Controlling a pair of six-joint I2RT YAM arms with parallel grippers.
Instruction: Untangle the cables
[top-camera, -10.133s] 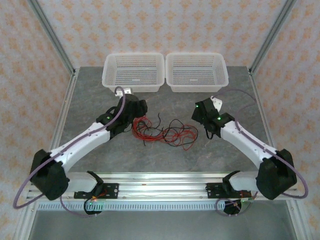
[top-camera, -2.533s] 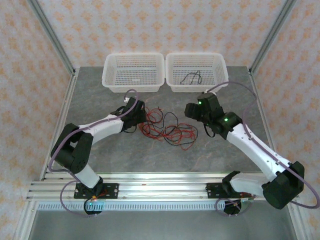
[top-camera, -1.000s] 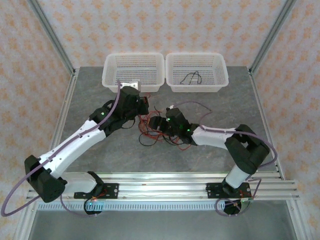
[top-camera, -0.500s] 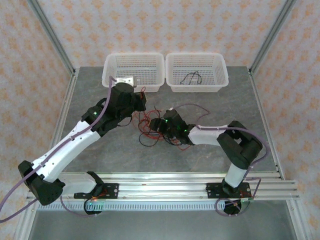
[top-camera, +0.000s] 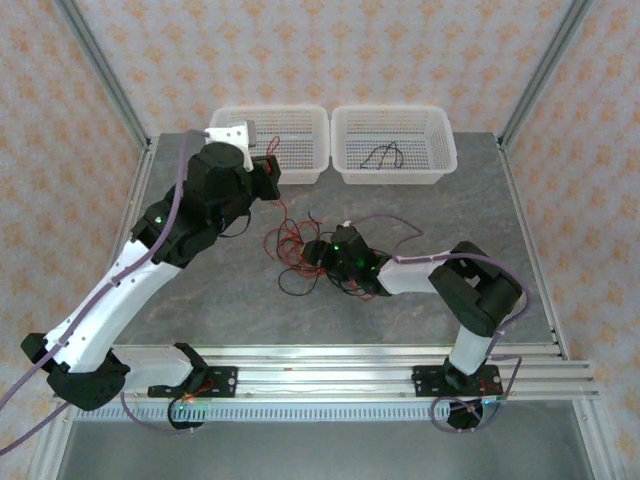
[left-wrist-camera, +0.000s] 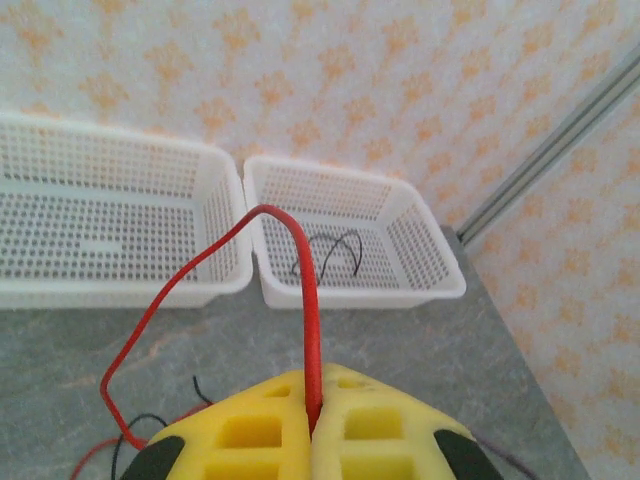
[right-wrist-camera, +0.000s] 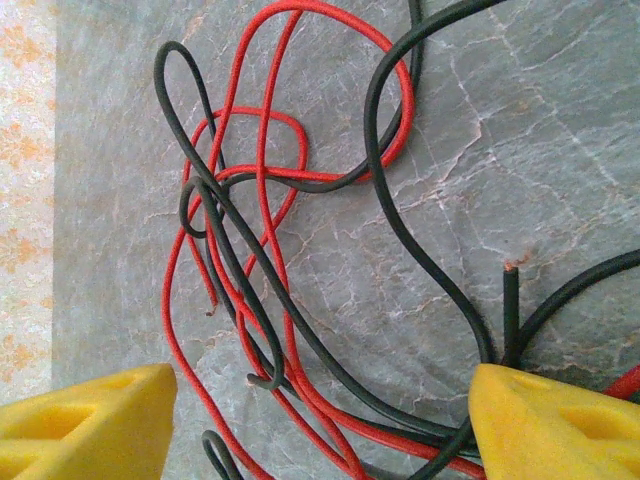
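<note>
The left gripper (left-wrist-camera: 318, 425), clenched on one thin red wire (left-wrist-camera: 305, 290), hangs up near the white mesh plastic baskets (left-wrist-camera: 340, 172), while the red-and-black tangle of thin cables (right-wrist-camera: 260, 280) lies on the grey marbled tabletop (right-wrist-camera: 560, 150) directly beneath the released right gripper (right-wrist-camera: 320, 400), the nearer arm.

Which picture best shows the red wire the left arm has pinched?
The left wrist view: the red wire is clamped between the left gripper's shut yellow fingers, arching up and over. In the top view it is a faint thread running to the tangle. The right wrist view shows red loops; which is this wire is unclear.
</note>
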